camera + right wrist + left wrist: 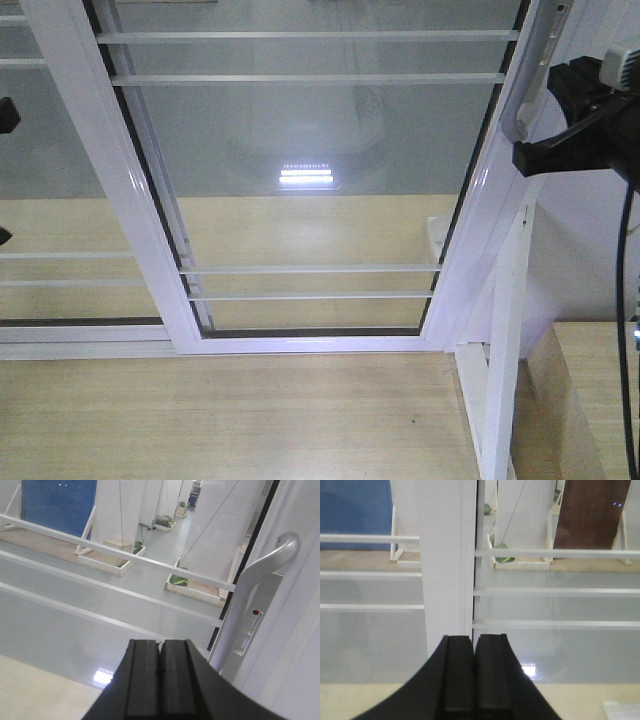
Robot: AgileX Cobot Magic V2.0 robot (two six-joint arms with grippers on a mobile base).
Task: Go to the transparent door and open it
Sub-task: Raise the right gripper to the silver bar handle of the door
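Note:
The transparent door (320,130) fills the front view: clear glass in a glossy white frame with thin white horizontal bars. Its curved silver-grey handle (530,70) runs up the right stile. My right gripper (523,157) hangs just below and right of the handle's lower end, apart from it. In the right wrist view the gripper (160,642) is shut and empty, and the handle (265,565) rises up and to the right of it. My left gripper (473,639) is shut and empty, facing a white stile (447,555). Only its black edge (6,113) shows at far left.
A handleless white-framed glass panel (50,200) overlaps the door on the left. A slanted white support post (505,330) stands at the lower right beside a wooden box (590,400). A black cable (628,300) hangs from the right arm. Wooden flooring (250,420) lies below the door.

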